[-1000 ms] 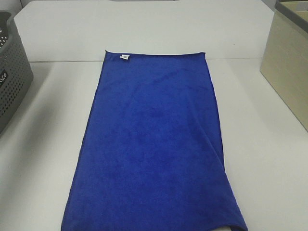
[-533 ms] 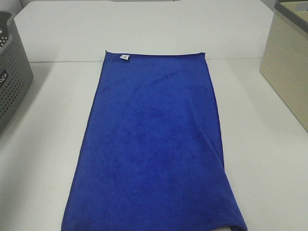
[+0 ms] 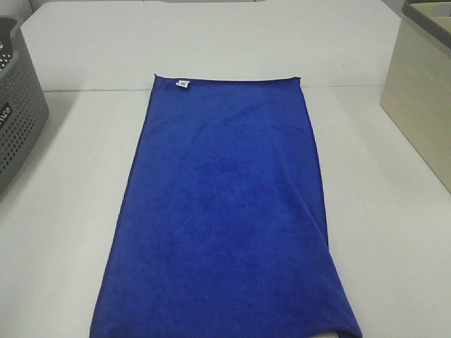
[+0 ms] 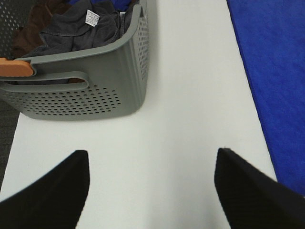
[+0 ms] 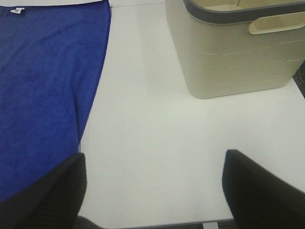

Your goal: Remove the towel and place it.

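A: Item one?
B: Towel (image 3: 225,211), royal blue, spread flat along the middle of the white table (image 3: 394,232); white tag (image 3: 182,84) by its far corner.

A: Beside it?
B: Grey perforated basket (image 4: 95,90) on the left, holding dark clothes (image 4: 81,24). Beige bin (image 5: 233,52) on the right. Both stand clear of the towel.

A: Tools?
B: Left gripper (image 4: 152,191), jaws apart, over bare table, nothing held. Right gripper (image 5: 155,191), jaws wide apart, one finger (image 5: 47,191) over the towel's edge, nothing held.
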Robot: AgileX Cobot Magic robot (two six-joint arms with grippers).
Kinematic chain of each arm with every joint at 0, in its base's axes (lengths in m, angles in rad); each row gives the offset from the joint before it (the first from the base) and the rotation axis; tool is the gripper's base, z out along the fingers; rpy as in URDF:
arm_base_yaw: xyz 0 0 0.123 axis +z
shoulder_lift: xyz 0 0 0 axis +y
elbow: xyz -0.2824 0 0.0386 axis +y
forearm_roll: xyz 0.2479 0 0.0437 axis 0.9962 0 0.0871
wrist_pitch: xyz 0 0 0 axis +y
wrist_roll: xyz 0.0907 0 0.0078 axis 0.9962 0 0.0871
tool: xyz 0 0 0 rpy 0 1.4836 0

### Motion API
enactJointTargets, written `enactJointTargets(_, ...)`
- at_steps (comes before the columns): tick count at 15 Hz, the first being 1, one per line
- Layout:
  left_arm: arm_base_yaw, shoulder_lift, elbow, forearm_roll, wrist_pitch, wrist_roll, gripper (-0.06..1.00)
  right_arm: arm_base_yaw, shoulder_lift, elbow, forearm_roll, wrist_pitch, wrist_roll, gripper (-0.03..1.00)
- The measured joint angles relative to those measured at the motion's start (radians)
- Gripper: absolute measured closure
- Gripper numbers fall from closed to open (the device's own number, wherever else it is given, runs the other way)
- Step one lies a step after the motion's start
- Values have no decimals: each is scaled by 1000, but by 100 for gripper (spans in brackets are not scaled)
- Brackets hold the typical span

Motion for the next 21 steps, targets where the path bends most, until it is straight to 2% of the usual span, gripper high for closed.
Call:
enactJointTargets(2,0,-134,60,5,0,0,25,0,-91,43,0,1,-5,20)
enactJointTargets(6,0,-325,131,-17,3,0,25,0,-107,114,1,1,-28,20)
enactJointTargets(8,0,-333,136,-30,-6,0,25,0,-107,167,8,4,-42,20)
enactJointTargets(13,1,-334,136,-31,-7,-11,25,0,-107,181,42,-27,-49,20)
enactJointTargets(16,1,-334,136,-31,-7,-23,25,0,-107,217,61,-140,-44,20)
enactJointTargets(21,1,-334,137,-36,-7,-27,25,0,-107,224,63,-155,-44,20)
